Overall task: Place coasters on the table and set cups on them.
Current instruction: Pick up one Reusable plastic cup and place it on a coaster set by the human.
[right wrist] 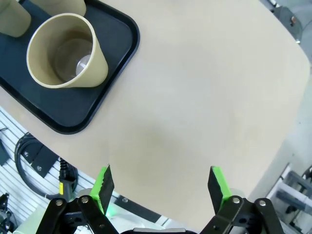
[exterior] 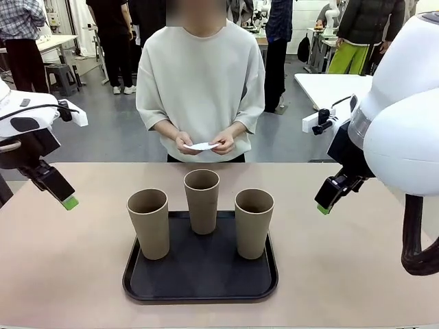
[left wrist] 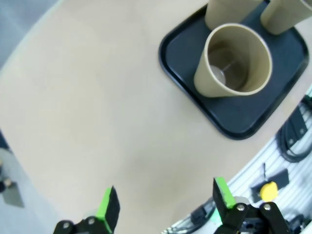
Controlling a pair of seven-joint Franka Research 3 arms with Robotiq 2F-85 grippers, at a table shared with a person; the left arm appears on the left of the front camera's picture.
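Three cups stood on the tray on the desk, likely because the person's hands held the coasters, none laid yet. The left jaws and right jaws hung wide open, empty, flanking the tray.

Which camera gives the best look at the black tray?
Front view: the whole tray lies in frame, all three cups standing on it. The left wrist view cuts part of it off; the right wrist view catches two corners.
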